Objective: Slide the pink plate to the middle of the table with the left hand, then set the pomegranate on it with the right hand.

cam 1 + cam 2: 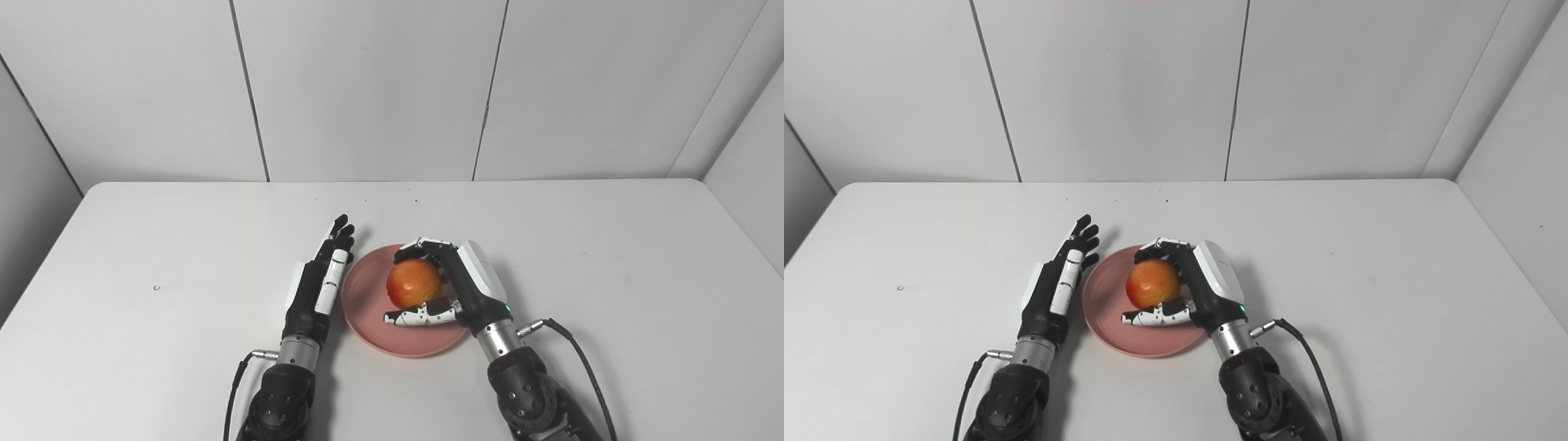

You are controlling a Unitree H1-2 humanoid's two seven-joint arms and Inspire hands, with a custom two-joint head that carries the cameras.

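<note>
Bench [184, 245]: white, wide, walled by pale panels at back & sides.
Pink plate [367, 318]: round, shallow, flat on bench near its middle, a bit toward the robot's edge.
Right hand [456, 278]: over plate's right half, fingers curled over the fruit's far side, thumb lying across its near side above the plate; clasping the pomegranate. Cable loops off the wrist on bench to plate's right.
Left hand [321, 278]: just beside plate's left rim, flat & edge-on, fingers straight, pointing to the back wall; grasps nothing. Can't tell if it touches the rim.
Pomegranate [413, 283]: red-orange, roundish, inside plate, right of plate's centre, wrapped by right hand; can't tell if it rests on plate.
</note>
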